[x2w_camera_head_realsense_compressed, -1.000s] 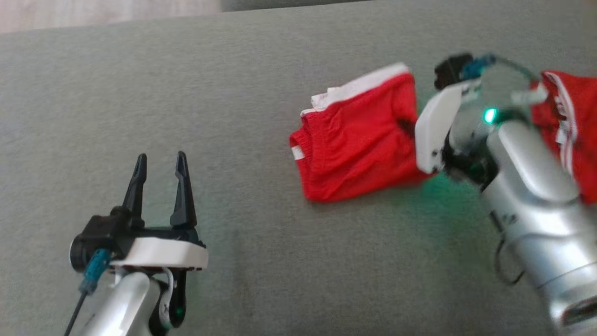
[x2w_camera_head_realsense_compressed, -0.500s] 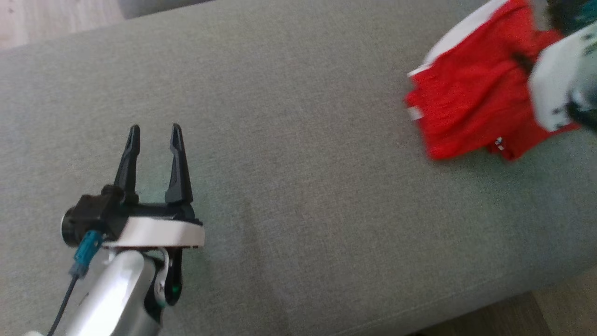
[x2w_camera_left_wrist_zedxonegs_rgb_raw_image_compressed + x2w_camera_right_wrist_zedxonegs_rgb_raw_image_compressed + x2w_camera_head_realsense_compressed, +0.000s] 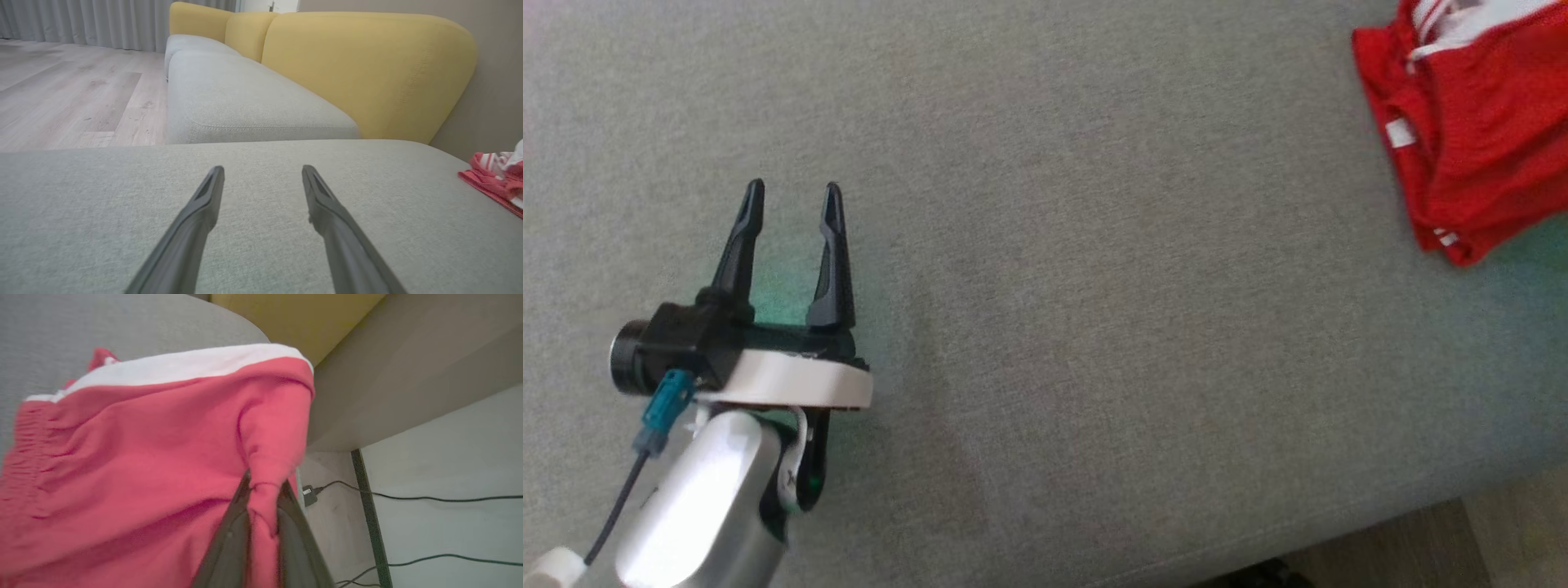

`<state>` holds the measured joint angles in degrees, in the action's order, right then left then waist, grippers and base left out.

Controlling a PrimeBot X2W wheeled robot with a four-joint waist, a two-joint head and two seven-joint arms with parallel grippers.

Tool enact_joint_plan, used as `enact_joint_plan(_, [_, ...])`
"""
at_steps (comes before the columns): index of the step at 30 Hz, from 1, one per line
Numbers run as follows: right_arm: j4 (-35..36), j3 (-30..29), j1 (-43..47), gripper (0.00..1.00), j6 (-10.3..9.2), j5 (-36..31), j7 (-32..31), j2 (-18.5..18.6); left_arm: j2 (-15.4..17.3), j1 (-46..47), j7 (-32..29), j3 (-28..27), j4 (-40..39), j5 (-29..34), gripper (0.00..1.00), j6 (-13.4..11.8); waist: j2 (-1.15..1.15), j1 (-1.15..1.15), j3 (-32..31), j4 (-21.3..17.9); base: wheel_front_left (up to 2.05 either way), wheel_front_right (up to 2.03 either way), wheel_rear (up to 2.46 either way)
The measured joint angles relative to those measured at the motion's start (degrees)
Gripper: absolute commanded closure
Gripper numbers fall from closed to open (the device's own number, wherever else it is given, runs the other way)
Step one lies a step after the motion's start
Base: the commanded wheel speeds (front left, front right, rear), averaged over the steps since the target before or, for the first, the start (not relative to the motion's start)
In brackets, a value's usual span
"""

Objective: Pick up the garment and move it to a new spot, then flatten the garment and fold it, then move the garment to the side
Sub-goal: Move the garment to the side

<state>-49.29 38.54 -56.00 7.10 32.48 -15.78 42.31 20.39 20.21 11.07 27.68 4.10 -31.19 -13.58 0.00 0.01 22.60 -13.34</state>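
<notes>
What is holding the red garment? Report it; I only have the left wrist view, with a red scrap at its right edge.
Observer: The right end effector is shut on a bunched fold of the red garment.
Operator: Tell me where that fold sits.
Observer: In the right wrist view it is at the garment's end by the edge of the seat. A black cable lies on the floor beyond it.
</notes>
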Motion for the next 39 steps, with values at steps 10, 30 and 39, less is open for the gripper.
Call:
enact_joint_plan(10, [-11.27,-4.46,-0.12,0.0,0.0,-7.3,11.59,-5.88,0.83,0.63,-0.56,0.05,0.12,-0.01,0.0,0.04,0.0,-0.01,-1.35,0.71,0.0,0.0,0.0])
enact_joint_plan(30, [9.64,-17.08,28.16,0.0,0.0,-7.48,29.91,-21.6,-3.63,-17.34,3.22,-6.01,4.91,-4.23,0.0,-0.44,0.0,-0.03,-21.03,5.49,0.0,0.0,0.0])
enact_joint_plan(39, [21.14,-26.44,42.17,0.0,0.0,-16.72,25.64,-29.0,-4.89,-19.67,3.37,-7.61,5.13,-4.21,0.0,0.25,0.0,-0.02,-24.1,10.03,0.0,0.0,0.0])
